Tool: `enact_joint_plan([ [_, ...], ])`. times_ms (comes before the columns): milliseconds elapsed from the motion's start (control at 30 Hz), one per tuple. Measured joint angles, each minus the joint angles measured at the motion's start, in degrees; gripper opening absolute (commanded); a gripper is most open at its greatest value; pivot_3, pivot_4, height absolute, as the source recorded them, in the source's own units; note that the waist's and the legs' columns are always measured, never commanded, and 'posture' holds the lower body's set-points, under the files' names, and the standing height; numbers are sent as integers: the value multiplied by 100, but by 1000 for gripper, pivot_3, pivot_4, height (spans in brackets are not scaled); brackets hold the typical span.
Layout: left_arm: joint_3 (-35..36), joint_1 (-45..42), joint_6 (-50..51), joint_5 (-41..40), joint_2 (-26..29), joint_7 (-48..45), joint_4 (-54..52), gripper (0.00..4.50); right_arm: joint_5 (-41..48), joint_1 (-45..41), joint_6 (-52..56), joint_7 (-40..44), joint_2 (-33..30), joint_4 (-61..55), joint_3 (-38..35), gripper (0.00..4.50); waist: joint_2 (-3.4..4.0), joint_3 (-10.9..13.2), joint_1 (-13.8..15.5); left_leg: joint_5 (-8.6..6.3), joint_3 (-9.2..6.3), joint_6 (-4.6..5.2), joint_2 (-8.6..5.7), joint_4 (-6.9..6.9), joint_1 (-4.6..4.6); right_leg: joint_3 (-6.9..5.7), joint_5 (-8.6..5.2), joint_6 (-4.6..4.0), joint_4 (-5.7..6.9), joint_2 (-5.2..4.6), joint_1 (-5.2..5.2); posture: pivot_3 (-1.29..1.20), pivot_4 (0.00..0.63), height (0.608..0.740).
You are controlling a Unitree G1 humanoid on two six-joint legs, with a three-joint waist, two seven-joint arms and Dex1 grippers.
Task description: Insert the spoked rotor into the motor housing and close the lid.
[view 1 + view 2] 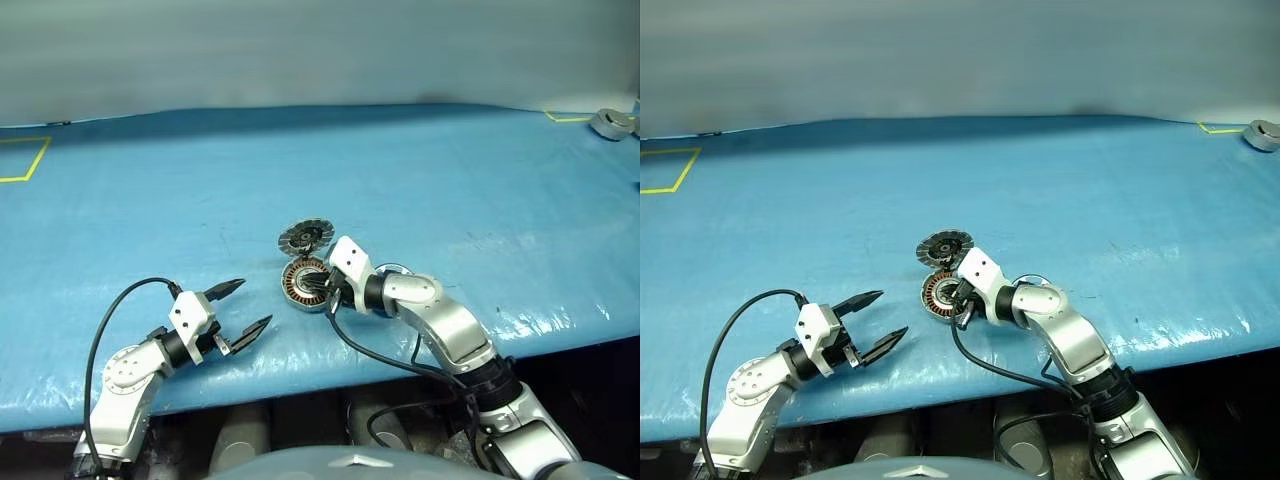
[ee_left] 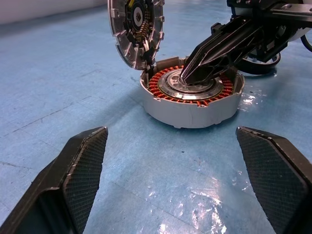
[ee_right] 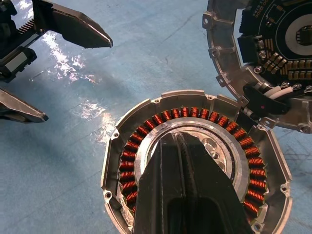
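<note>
The motor housing (image 1: 300, 284), a grey cup ringed with copper windings (image 3: 127, 161), sits on the blue table near its front edge. Its hinged lid (image 1: 305, 237) stands open behind it, ribbed inner face showing (image 2: 136, 29). My right gripper (image 1: 318, 290) is shut, its tips resting down on the silver hub (image 3: 214, 151) inside the housing. My left gripper (image 1: 245, 305) is open, level and aimed at the housing from a short way to the left, holding nothing. A round rim (image 1: 395, 268) peeks from behind my right wrist, likely the spoked rotor, with its spokes hidden.
The blue cover (image 1: 400, 180) stretches wide behind the housing. Yellow tape marks sit at the far left (image 1: 25, 160) and far right (image 1: 565, 118). A grey round part (image 1: 612, 123) lies at the far right corner. Black cables hang off the front edge (image 1: 300, 375).
</note>
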Motion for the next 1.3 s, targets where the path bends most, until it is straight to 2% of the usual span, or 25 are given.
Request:
enact_joint_plan([
  [267, -2, -24, -18, 4, -2, -3, 164, 4500, 255, -51, 130, -76, 60, -231, -306, 71, 0, 1, -3, 0, 1, 0, 0, -14, 0, -2, -3, -4, -3, 1, -6, 0, 150, 740],
  [967, -3, -19, -105, 10, -3, 3, 170, 4500, 113, 103, 179, -203, 68, 5, 18, 71, -1, 0, -4, 0, 1, 0, 1, -15, 3, -2, -4, -5, -2, 0, -4, 0, 150, 740],
  [1300, -4, 2, -105, 10, -3, 4, 170, 4500, 244, 123, 205, -143, -8, -133, -148, 71, 0, 1, 1, 0, 1, -1, 1, -15, 0, -2, -4, -5, -4, 0, -6, 0, 150, 740],
])
